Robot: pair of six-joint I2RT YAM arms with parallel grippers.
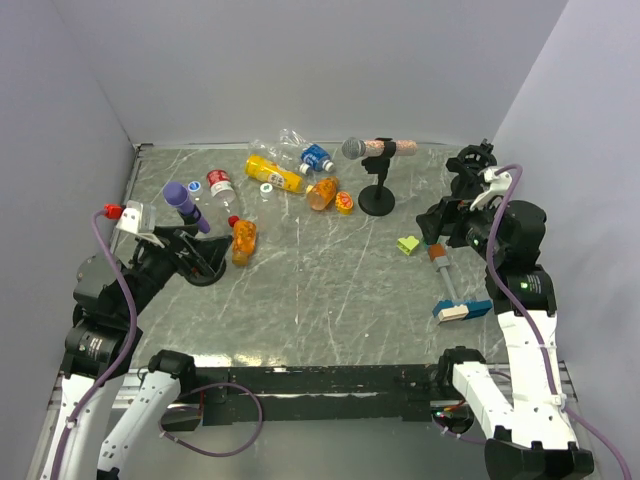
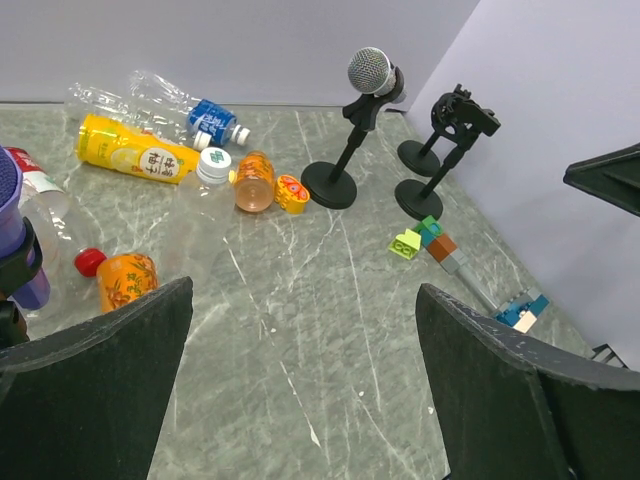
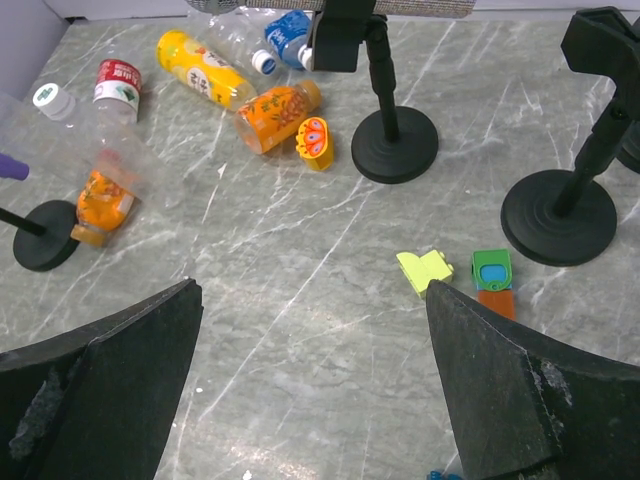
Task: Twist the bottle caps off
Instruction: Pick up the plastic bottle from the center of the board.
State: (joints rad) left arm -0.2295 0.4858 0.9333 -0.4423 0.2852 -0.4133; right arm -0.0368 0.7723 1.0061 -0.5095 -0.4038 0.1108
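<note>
The tabletop (image 1: 330, 290) carries the bottles (image 1: 285, 175) in a loose scatter over its far left part, most of them lying on their sides. Both arms sit at the near side. The left claw (image 2: 304, 285) is spread wide with nothing between its fingers. The right claw (image 3: 312, 288) is just as wide and just as empty. The scatter is on the left arm's half, so the left claw is plainly the nearer. The right one would have to cross only part of the tabletop to reach any of it.

Nearest of all is the orange bottle (image 1: 244, 243), just beside the purple mic (image 1: 183, 200) and its stand. In the left wrist view it lies ahead and off to the left of the claw's gap, not in line with it. In the top view its long axis runs roughly near to far, with the orange cap at the near end, pointing toward the arms. As I judge it, the left claw would need to swing left and close across the body, leaving the cap end free for the other claw. The mic stand crowds that approach.
</note>
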